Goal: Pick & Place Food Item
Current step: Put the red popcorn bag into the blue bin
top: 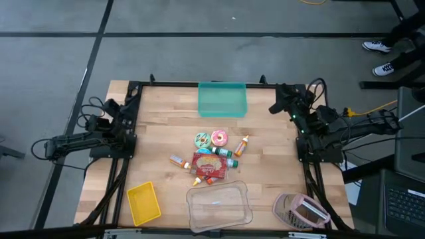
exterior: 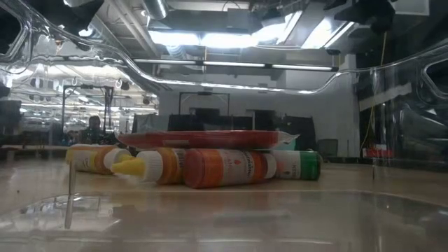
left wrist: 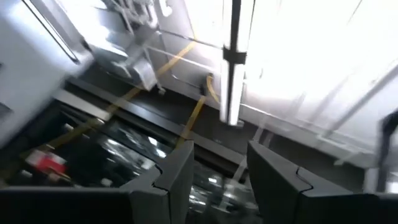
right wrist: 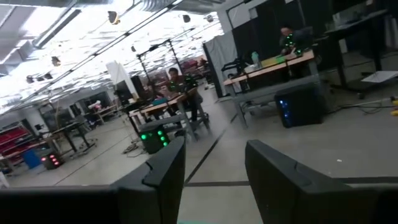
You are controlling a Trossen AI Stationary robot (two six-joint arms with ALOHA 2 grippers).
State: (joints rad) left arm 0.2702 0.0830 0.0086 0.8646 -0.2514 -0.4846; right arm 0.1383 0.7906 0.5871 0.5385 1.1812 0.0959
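The right hand [top: 277,105] is raised at the right side of the counter [top: 159,139], near the far corner, its two dark fingers [right wrist: 165,171] standing apart with nothing between them; its wrist view looks level out over the room, where people sit at workbenches. The left hand [top: 131,95] is up at the left side of the counter by the far edge, its fingers [left wrist: 177,174] also apart and empty, tilted upward so that its wrist view takes in ceiling lights. Between the two arms, near the middle of the counter, lies the pile of food items: a red flat packet [top: 209,164] with small bottles around it, among them an orange-capped bottle [top: 242,145], a green-capped bottle [top: 224,153] and a yellow-tipped bottle [exterior: 150,166], and two ring-shaped donuts [top: 210,139] side by side just beyond the packet. A teal bin [top: 222,99] sits at the far edge in the middle. At the near edge a clear plastic container [top: 219,207] lies just in front of the pile, a yellow bin [top: 143,203] to its left and a pink basket [top: 300,211] to its right. Shoes of a person [top: 378,56] show on the floor beyond the right arm
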